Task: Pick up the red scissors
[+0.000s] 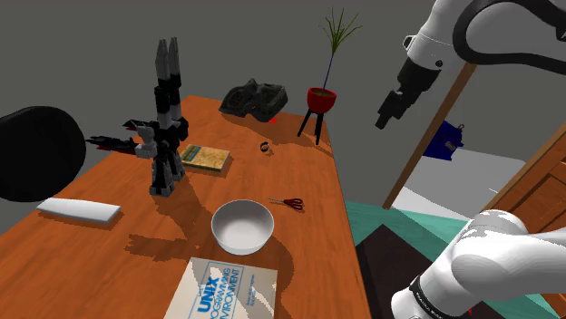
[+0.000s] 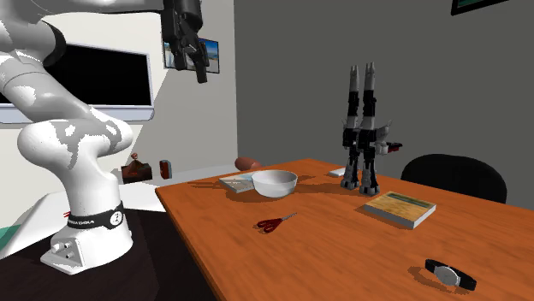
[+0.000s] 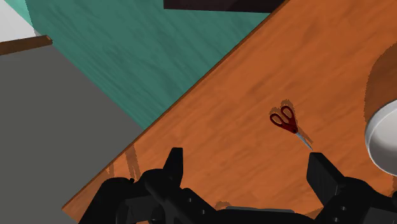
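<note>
Wrist view: found the red scissors (image 3: 286, 121) lying flat on the wooden table (image 3: 242, 83), near its edge, beyond the gripper (image 3: 247, 167) and untouched by it. Noted both black fingers (image 3: 173, 167) standing well apart, clasping nothing. Saw a white bowl (image 3: 383, 140) near the blade tips. Shoulder view: spotted the scissors (image 1: 287, 203) between the bowl (image 1: 243, 227) and the table's right-hand edge, with the gripper (image 1: 388, 116) high above and further right. Second exterior view: caught the gripper (image 2: 201, 73) hanging aloft, well apart from the scissors (image 2: 275, 223) lying in front of the bowl (image 2: 275, 181).
</note>
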